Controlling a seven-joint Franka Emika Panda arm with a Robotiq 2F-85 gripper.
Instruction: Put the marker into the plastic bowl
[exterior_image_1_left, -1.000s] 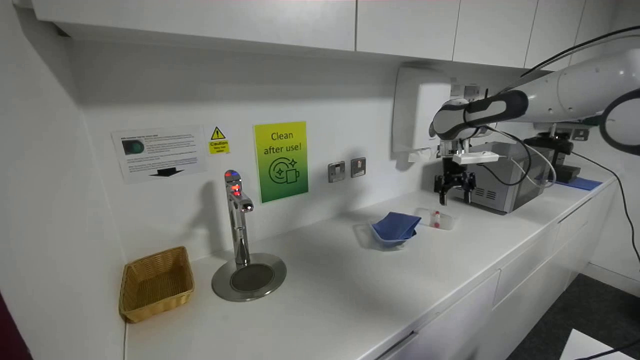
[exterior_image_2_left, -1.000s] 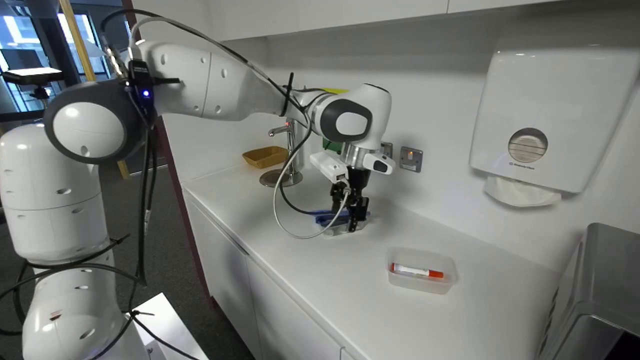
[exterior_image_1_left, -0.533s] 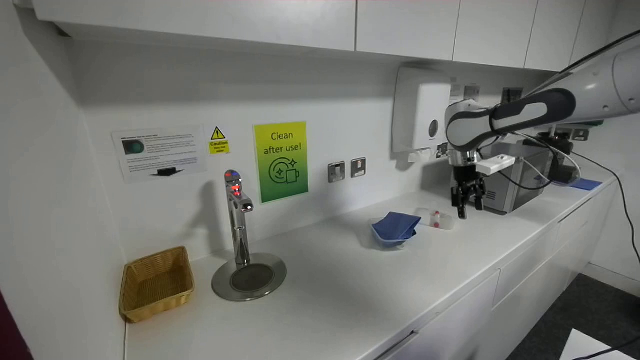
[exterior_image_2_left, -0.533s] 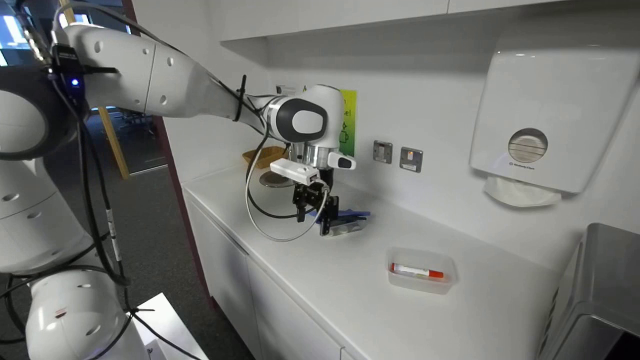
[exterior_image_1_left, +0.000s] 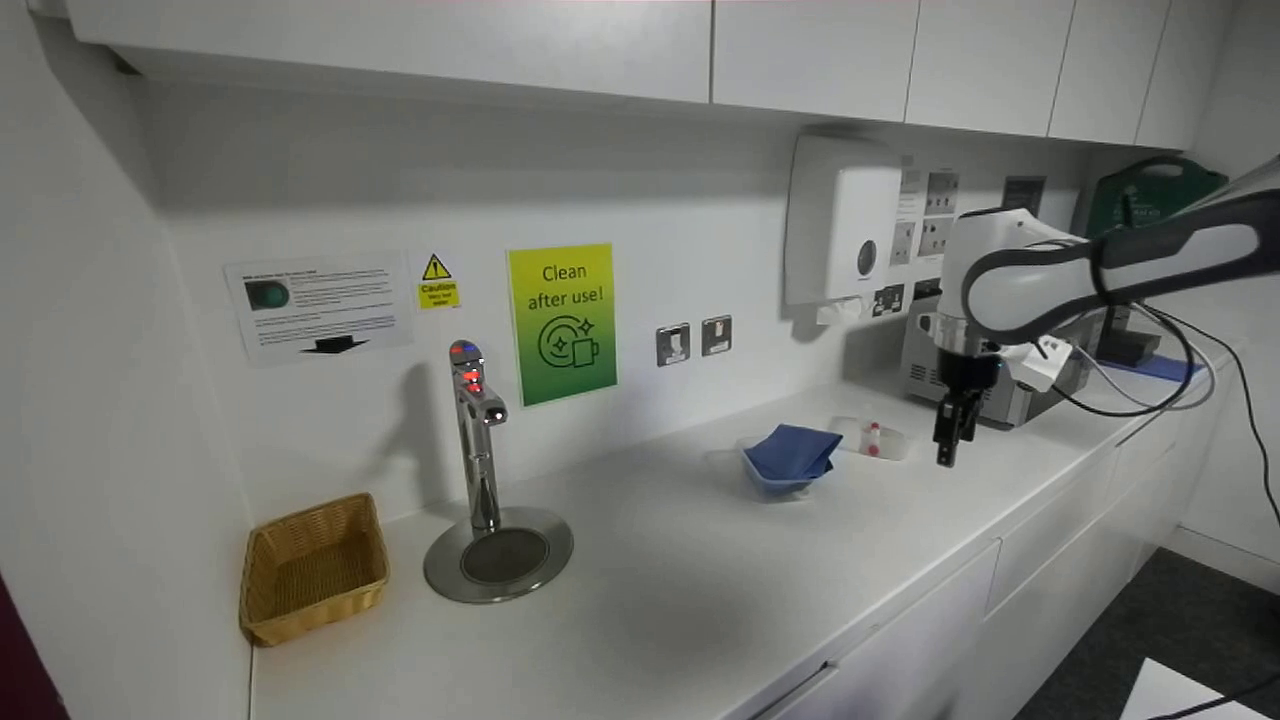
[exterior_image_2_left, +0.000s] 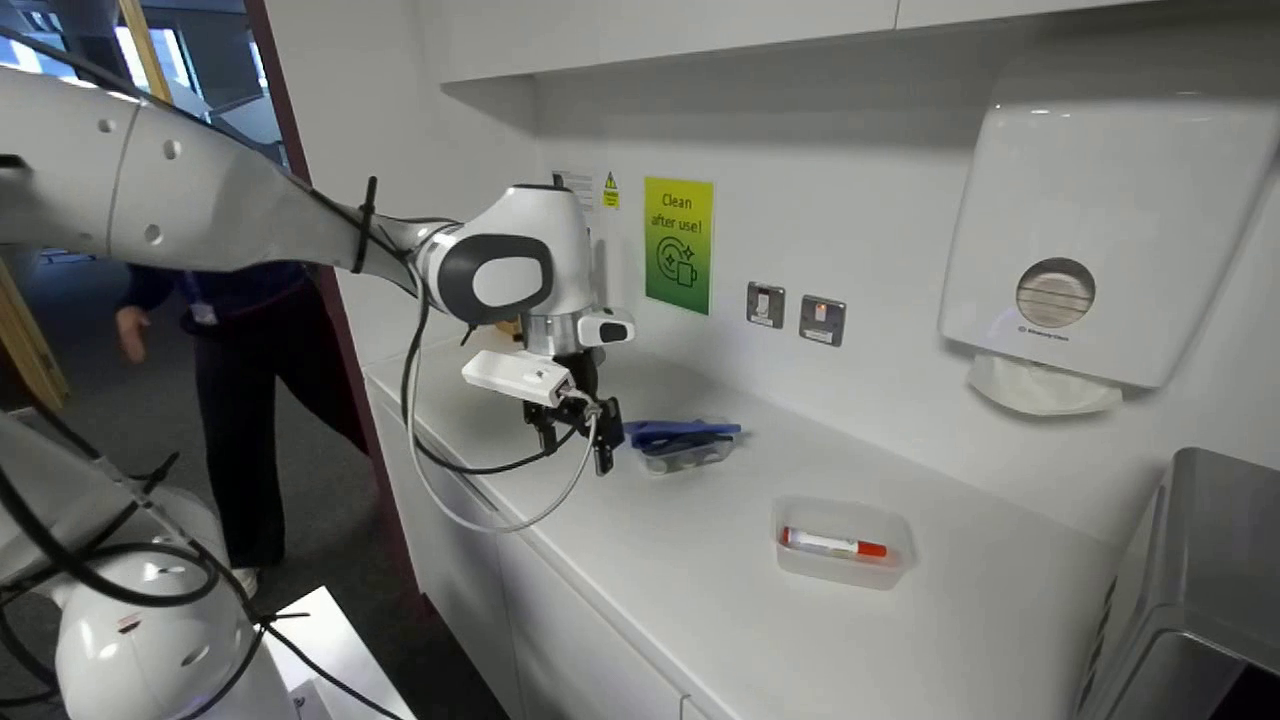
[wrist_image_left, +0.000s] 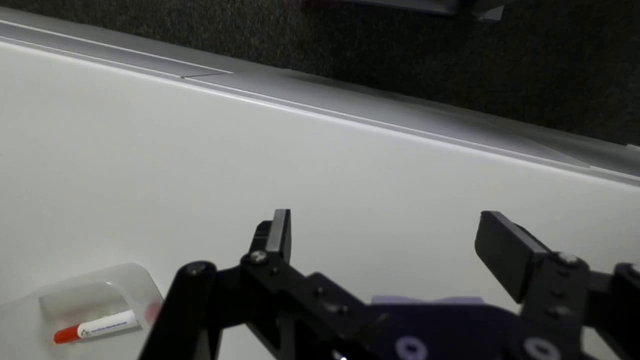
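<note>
The marker, white with red ends, lies in a clear plastic tub (exterior_image_2_left: 905, 560). The marker shows in both exterior views (exterior_image_1_left: 873, 440) (exterior_image_2_left: 832, 543) and at the lower left of the wrist view (wrist_image_left: 97, 326). A second see-through container (exterior_image_1_left: 782, 488) holds a folded blue cloth (exterior_image_1_left: 792, 452), also in an exterior view (exterior_image_2_left: 682, 432). No plainly blue bowl shows; this container only looks bluish. My gripper (wrist_image_left: 384, 225) is open and empty, above the counter. In an exterior view (exterior_image_2_left: 577, 455) it is on the front-edge side of the cloth container, apart from both containers.
A woven basket (exterior_image_1_left: 315, 570) and a tap (exterior_image_1_left: 478, 440) stand at the counter's far end. A grey microwave-like box (exterior_image_2_left: 1180, 600) and a towel dispenser (exterior_image_2_left: 1090, 230) are beyond the tubs. The counter's front edge (wrist_image_left: 320, 110) crosses the wrist view. A person (exterior_image_2_left: 250, 400) stands behind the arm.
My arm has moved back from the wall toward the counter's front edge, away from the containers. The marker, tub and cloth have not moved. A person has come into view.
</note>
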